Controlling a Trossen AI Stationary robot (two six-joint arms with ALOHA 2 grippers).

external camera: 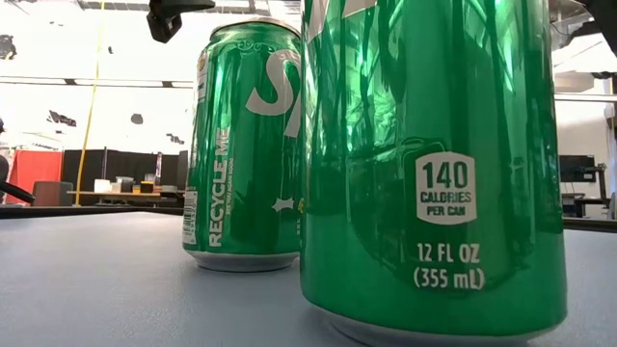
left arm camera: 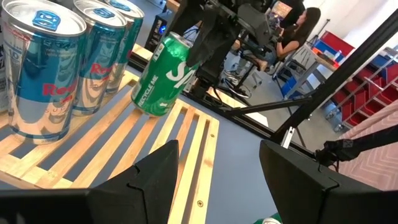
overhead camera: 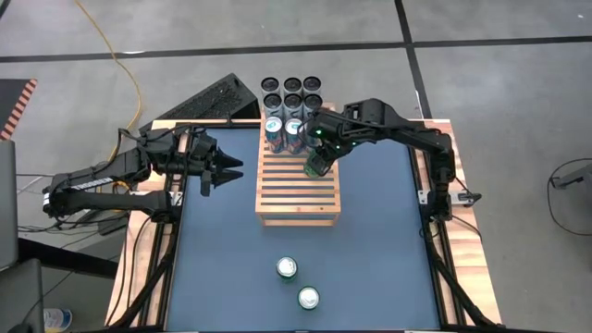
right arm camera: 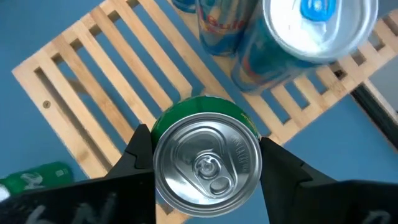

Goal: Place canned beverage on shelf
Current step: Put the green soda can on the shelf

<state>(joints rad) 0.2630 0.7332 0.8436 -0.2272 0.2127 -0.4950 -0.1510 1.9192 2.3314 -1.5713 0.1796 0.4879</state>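
— Two green cans point(external camera: 434, 164) stand right up against the low camera, near the front edge of the tabletop point(overhead camera: 222, 268), not yet touched.

— And the one in play?

— Third green can point(overhead camera: 318, 164), clamped in the right gripper point(overhead camera: 319, 159) by its upper sides, fingers point(right arm camera: 138, 149) on opposite flanks. It hangs tilted over the right-hand edge of the shelf point(overhead camera: 296, 190), bottom just clear of the slats or barely touching; I can't say which.

— How's it going to behave?

— Smooth glossy aluminium, so slippery I'd guess, and thin-walled: squeeze too hard and it dents. Looks unopened, tab flat, so it should carry some weight. High on the sides seems the sensible hold.

— Anything near it?

— Blue-and-silver cans point(overhead camera: 285, 132) at the shelf's back edge, just beside it. Tipping into them is my worry.

— Left arm?

— Left gripper point(overhead camera: 228, 171) waits off the shelf's left side, fingers apart, empty.
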